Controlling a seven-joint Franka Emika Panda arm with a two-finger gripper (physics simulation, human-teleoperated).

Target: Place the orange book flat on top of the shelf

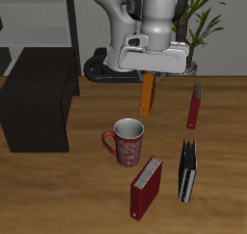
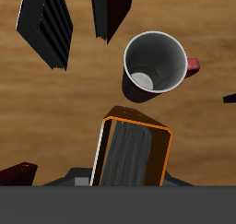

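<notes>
In the exterior view the gripper (image 1: 150, 76) hangs above the bench (image 1: 222, 132), farther back than the mug (image 1: 126, 142), and it is clamped on the top end of the orange book (image 1: 148, 93), which hangs upright below it with its lower end clear of the wood, just behind the mug. The mug, red patterned with a pale inside, stands upright near the middle of the bench with its handle turned toward the shelf (image 1: 39, 98). The shelf, a low black box with a flat top, sits well apart from the mug at the bench's edge, and a grey open-frame rack (image 1: 43, 16) rises behind it. Nearer the front edge than the mug, a red book (image 1: 146, 187) stands tilted just beside it, and a dark book with a pale spine (image 1: 188, 170) stands a little beyond that one. A slim dark-red book (image 1: 195, 105) stands on the far side of the orange book from the mug, and a green plant (image 1: 205, 14) shows behind the arm. In the wrist view the orange book (image 2: 134, 154) fills the space closest to the camera, its orange cover framing dark, ribbed page edges, its held end hidden by the gripper body. The mug (image 2: 155, 64) is seen from above, open mouth up, just beyond the book and not touching it. Two dark books (image 2: 46, 25) lie past the mug on the wood grain.
</notes>
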